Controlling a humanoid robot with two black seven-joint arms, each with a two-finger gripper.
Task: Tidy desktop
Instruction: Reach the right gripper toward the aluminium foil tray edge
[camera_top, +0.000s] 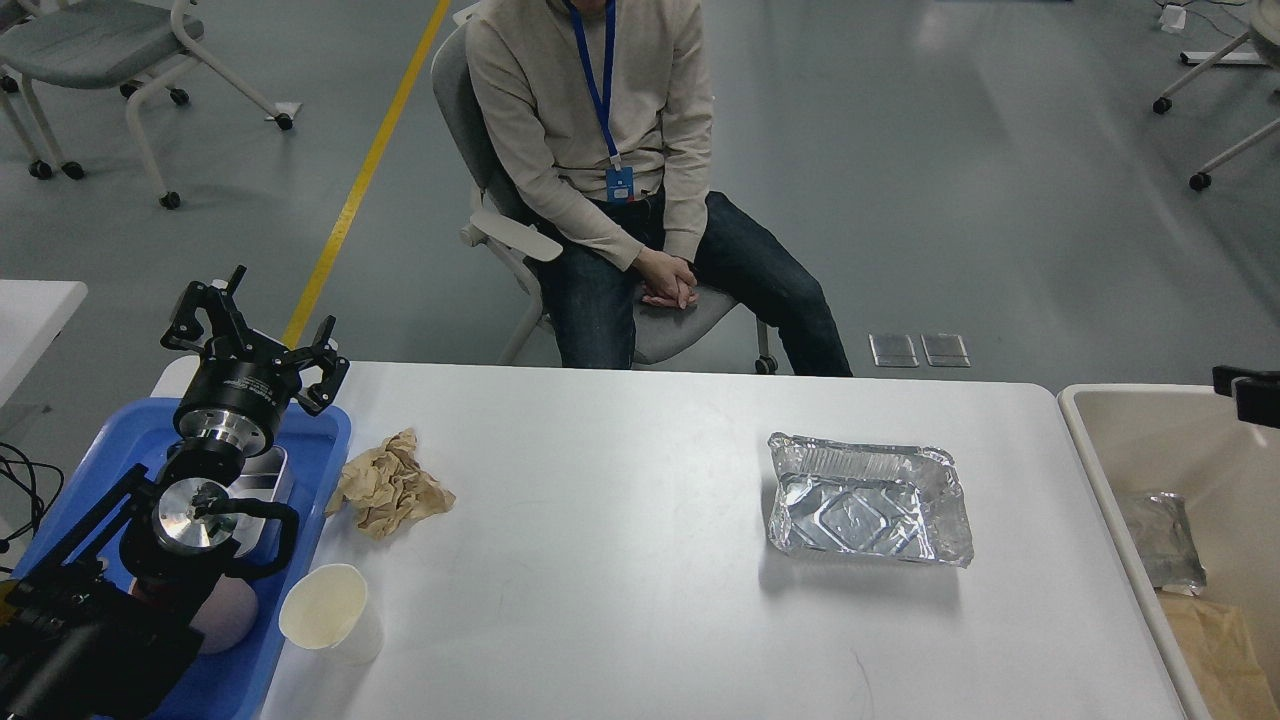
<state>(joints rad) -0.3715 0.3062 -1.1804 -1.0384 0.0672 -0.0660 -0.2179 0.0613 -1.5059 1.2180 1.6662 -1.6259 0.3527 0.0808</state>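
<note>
- The desktop (620, 560), a large, smooth white top with rounded corners, fills the middle of the view, with a blue plastic tray (320, 432) at its left end and a beige bin (1130, 440) just off its right end.
- Left gripper (256, 335) hovers above the tray's far edge, fingers spread wide and holding nothing.
- Right gripper (1250, 392): only a dark sliver shows at the right edge, above the bin; I cannot tell its state.
- Probable step: fetch the next piece of litter. The foil container (868, 498) lies nearest the bin, so the right arm suits it. Pinch one rim wall lightly; thin foil dents and slips.
- The foil is shiny, creased, rectangular and shallow, and it appears empty.
- The crumpled brown paper (388, 484) is soft and irregular, just beside the tray; grasp it from above.
- The white paper cup (328, 614) stands upright near the front, touching the tray's edge; it is light and would tip easily.
</note>
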